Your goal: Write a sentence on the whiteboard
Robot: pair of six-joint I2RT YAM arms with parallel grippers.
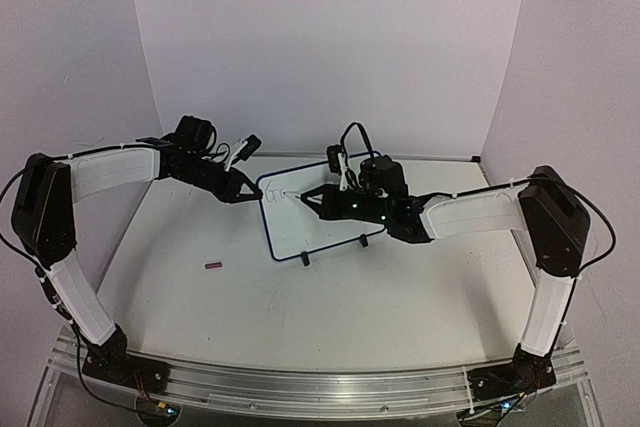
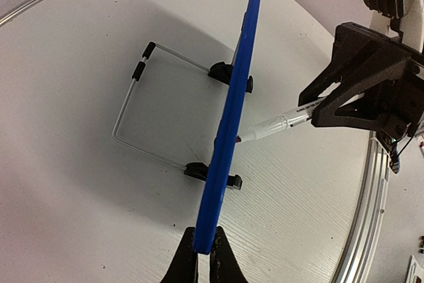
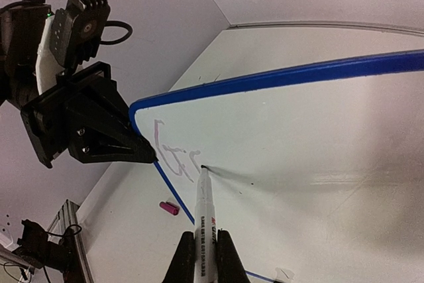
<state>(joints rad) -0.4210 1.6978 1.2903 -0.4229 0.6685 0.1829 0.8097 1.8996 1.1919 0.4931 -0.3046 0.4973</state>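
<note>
The whiteboard (image 1: 330, 222), white with a blue frame, stands tilted on two black feet mid-table. My left gripper (image 1: 249, 193) is shut on the frame's upper left corner; in the left wrist view the blue edge (image 2: 228, 124) runs up from between its fingers (image 2: 204, 251). My right gripper (image 3: 204, 256) is shut on a white marker (image 3: 203, 213). The marker's tip touches the board beside the first faint strokes of the sentence (image 3: 173, 157), a letter or two near the top left corner. From above, the right gripper (image 1: 312, 199) hangs in front of the board's upper left part.
A small pink marker cap (image 1: 213, 266) lies on the table to the left of the board. A bent wire stand (image 2: 136, 107) props the board from behind. Purple walls close in the back and both sides.
</note>
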